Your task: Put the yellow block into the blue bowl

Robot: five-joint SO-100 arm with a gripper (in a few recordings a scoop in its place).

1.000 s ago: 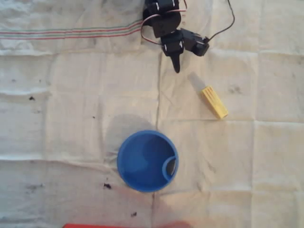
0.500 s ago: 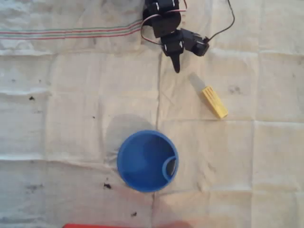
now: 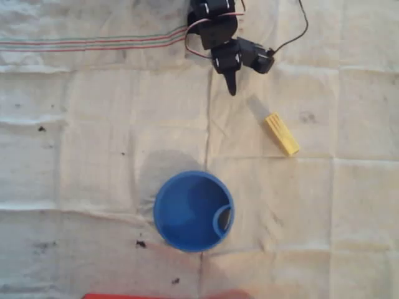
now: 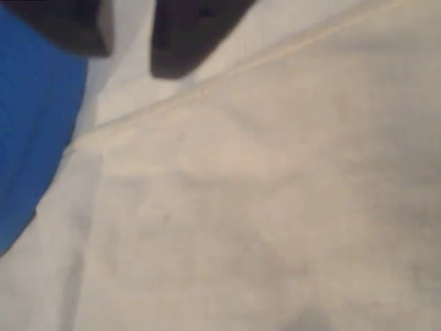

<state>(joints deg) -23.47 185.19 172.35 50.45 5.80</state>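
One yellow block (image 3: 280, 133) is lying flat on the cloth-covered counter (image 3: 93, 156), tilted on a diagonal, with nothing touching it. Taking the blue bowl (image 3: 194, 211) as the reference: in the overhead view the block sits up and to the right of it, well apart, with bare cloth between them. The bowl stands upright, nothing inside except that little curved loop shape by its right inner edge.

The end effector (image 3: 232, 84) is further up from the bowl, near the top edge of the overhead view, black, with its tip pointing down toward the bowl. The block is down and to the right of that tip, near but clearly not touching. It looks pinched together into one narrow point, holding nothing.

Wrist view is pretty blurry: two dark fingers (image 4: 193, 34) at the top, a chunk of the bowl's blue wall on the left, creased cloth everywhere else.

A red strip (image 3: 156, 296) peeks in below the bowl at the bottom edge.
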